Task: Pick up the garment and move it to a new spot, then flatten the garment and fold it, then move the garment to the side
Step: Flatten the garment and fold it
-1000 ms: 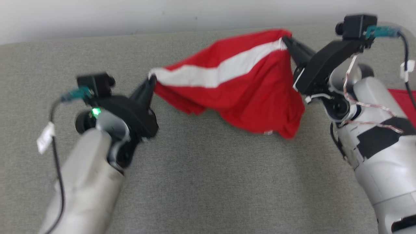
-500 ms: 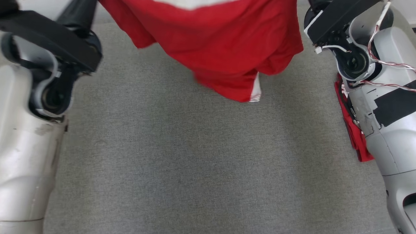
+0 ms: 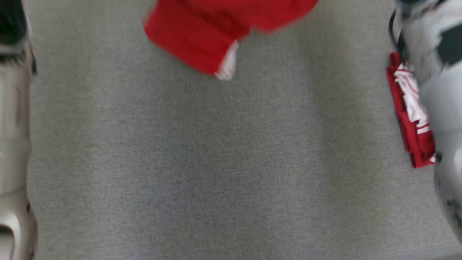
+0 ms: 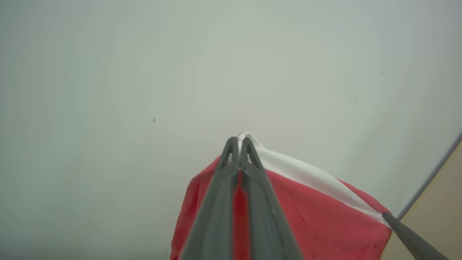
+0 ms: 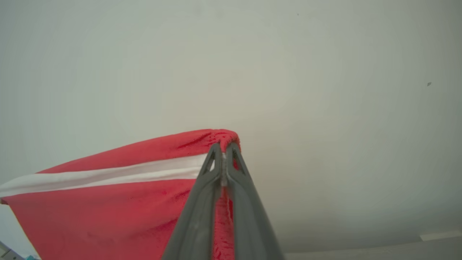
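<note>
Pinching fingers (image 4: 222,202) show in wrist views, garment (image 3: 195,36) hem in head view.

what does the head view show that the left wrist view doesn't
Head view: the grey surface below, a second red and white pile beside the right arm, and the garment at its hanging lower end.
Left wrist view: the left gripper, fingers shut on the garment's white-banded corner, the right gripper at the far corner, and a pale wall behind.
Both: the red garment, lifted off the surface.
</note>
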{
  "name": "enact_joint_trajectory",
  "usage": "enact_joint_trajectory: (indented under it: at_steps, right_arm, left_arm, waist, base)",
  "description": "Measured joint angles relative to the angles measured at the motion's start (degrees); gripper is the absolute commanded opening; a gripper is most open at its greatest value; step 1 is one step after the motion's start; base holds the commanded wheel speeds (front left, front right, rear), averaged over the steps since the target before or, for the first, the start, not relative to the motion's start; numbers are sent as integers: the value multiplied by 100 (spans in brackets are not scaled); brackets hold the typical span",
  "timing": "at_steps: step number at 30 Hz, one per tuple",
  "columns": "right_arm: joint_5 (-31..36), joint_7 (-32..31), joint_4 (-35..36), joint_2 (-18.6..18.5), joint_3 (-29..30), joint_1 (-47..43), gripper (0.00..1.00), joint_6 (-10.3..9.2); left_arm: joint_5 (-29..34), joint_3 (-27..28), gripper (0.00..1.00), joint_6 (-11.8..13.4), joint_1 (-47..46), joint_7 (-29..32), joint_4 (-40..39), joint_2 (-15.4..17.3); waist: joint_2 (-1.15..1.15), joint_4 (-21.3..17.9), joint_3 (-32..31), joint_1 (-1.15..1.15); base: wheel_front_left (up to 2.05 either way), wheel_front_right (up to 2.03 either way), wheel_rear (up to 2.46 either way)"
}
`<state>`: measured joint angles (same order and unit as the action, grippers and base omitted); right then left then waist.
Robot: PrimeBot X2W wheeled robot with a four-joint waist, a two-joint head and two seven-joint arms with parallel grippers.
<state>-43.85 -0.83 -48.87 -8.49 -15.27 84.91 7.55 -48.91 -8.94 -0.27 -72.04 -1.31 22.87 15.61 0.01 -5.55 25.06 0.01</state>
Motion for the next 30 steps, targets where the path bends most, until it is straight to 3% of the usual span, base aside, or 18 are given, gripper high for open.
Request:
enact_joint_trajectory:
  at_steps: [5, 11, 15, 20, 24, 30]
  right_arm:
    - [263, 1258, -204, 230, 481, 951, 0, 1]
    - [427, 1551, 21, 269, 526, 1160, 0, 0]
    - [569, 1573, 203, 216, 59, 747, 0, 0]
    - [272, 1572, 474, 36, -623, -17, 0, 0]
    - [-213, 1304, 854, -301, -1247, -583, 0, 0]
    - [-1166, 485, 1405, -873, -1775, -1445, 0, 0]
  left_arm:
    - [176, 156, 0, -123, -868, -870, 83, -157]
    - [261, 105, 0, -531, -1192, -1240, 56, -244]
    - [272, -113, 0, -681, -890, -1318, 101, -274]
    - [-24, -548, 0, -711, -88, -1355, -9, -301]
    - [-445, -912, 0, -722, 614, -1367, -465, -104]
    - [-1268, -961, 0, -722, 1905, -1376, -1259, 107]
  waist:
    - [0, -35, 469, 0]
    - [0, -42, 864, 1]
    - [0, -19, 1097, 1]
    - [0, 73, 1183, 1]
    - [-1, 122, 1038, 0]
    - [-1, 152, 610, -2]
  base:
    - [0, 0, 0]
    - [0, 0, 0]
    - [0, 0, 0]
    - [0, 0, 0]
    - [0, 0, 0]
    - [0, 0, 0]
